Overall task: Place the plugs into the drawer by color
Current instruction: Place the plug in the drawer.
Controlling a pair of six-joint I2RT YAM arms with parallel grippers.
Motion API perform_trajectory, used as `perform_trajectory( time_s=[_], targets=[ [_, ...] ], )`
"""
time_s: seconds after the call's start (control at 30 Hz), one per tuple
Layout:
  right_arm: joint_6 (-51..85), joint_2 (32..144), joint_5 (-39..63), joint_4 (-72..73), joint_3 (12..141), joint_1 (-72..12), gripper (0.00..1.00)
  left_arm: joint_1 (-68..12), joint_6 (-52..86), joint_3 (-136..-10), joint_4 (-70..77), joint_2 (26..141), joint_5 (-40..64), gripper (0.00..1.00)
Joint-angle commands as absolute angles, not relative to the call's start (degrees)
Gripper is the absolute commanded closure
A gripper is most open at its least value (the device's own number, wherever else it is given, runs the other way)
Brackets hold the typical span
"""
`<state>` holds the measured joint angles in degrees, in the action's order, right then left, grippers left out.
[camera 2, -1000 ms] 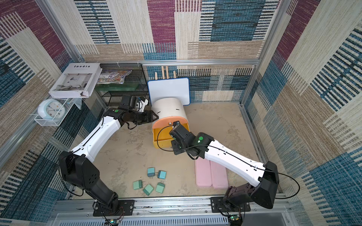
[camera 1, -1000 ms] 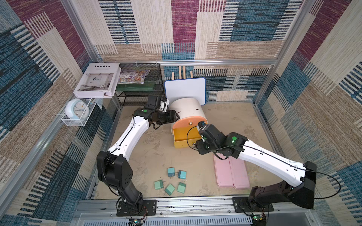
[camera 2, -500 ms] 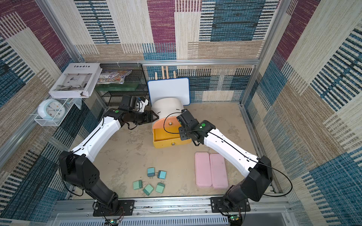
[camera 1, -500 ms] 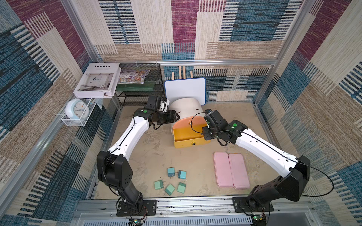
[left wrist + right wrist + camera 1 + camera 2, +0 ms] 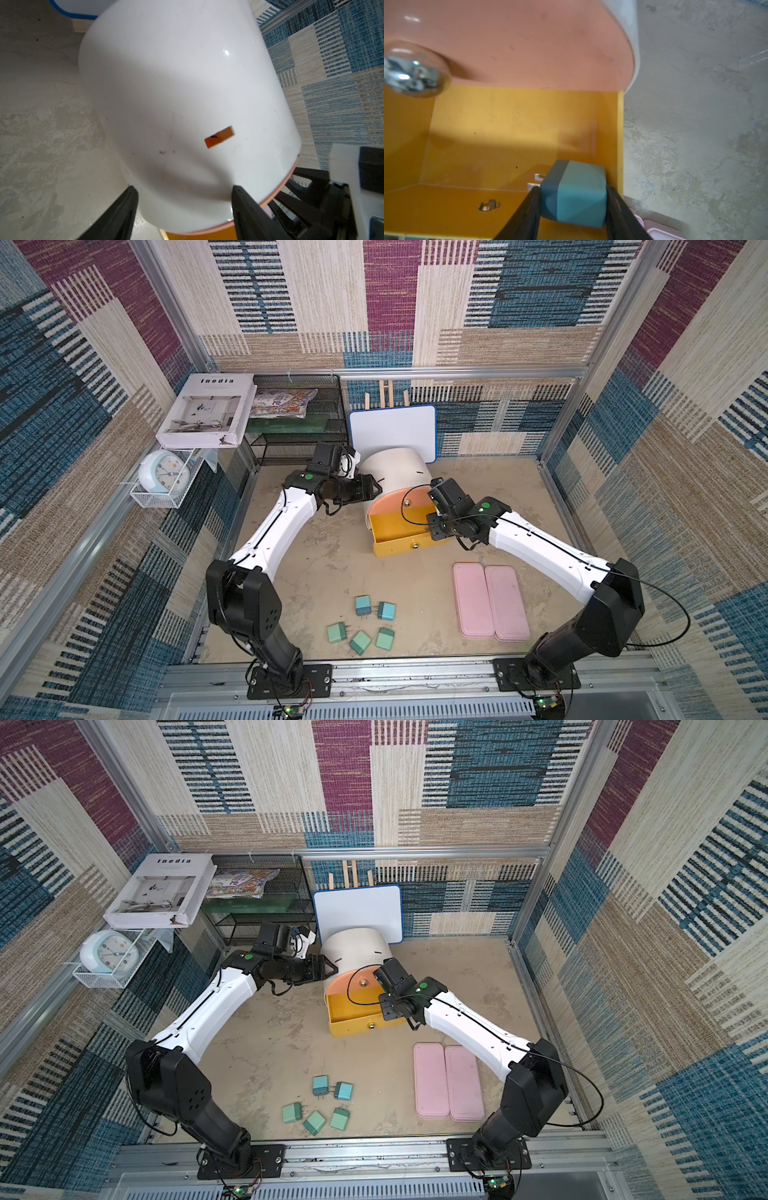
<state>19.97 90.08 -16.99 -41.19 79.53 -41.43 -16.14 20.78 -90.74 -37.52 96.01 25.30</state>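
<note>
Blue plug [image 5: 577, 193] is pinched in the right end effector [image 5: 573, 189], inside the pulled-out yellow drawer [image 5: 508, 135], hugging its side wall near the front, prongs toward the middle. Guess it just drops.

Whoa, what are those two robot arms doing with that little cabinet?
They are sorting plugs into drawers by colour. The right gripper holds a small blue plastic plug in the pulled-out yellow drawer of the white round-topped cabinet, near a corner. The left gripper, jaws apart, rests against the cabinet's white side, apparently steadying it. Two more blue plugs and three green plugs lie loose on the table. The salmon-pink top drawer is closed.
</note>
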Motion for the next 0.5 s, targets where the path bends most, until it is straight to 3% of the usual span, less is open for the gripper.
perform_trajectory(
  time_s=[0.0,0.1,0.23,0.3,0.47],
  targets=[
    [18.77,90.01,-18.72,-40.84,80.71,-41.38,0.45,-16.17,20.13,-90.55,-38.61,96.53,24.52,0.25],
    [17.46,88.88,-17.90,-41.18,81.21,-41.40,0.40,-16.08,19.87,-90.81,-38.93,96.51,24.20,0.25],
    [12.36,85.08,-8.98,-38.84,79.64,-41.39,0.30,-16.00,19.42,-90.98,-39.50,96.29,23.73,0.25],
    [10.92,82.43,-3.85,-36.84,77.64,-41.88,0.31,-15.96,19.42,-90.90,-39.47,96.08,23.77,0.25],
    [8.03,76.66,-1.62,-28.44,67.44,-53.33,0.32,-15.82,19.15,-90.58,-39.53,95.48,23.26,0.25]
  ],
)
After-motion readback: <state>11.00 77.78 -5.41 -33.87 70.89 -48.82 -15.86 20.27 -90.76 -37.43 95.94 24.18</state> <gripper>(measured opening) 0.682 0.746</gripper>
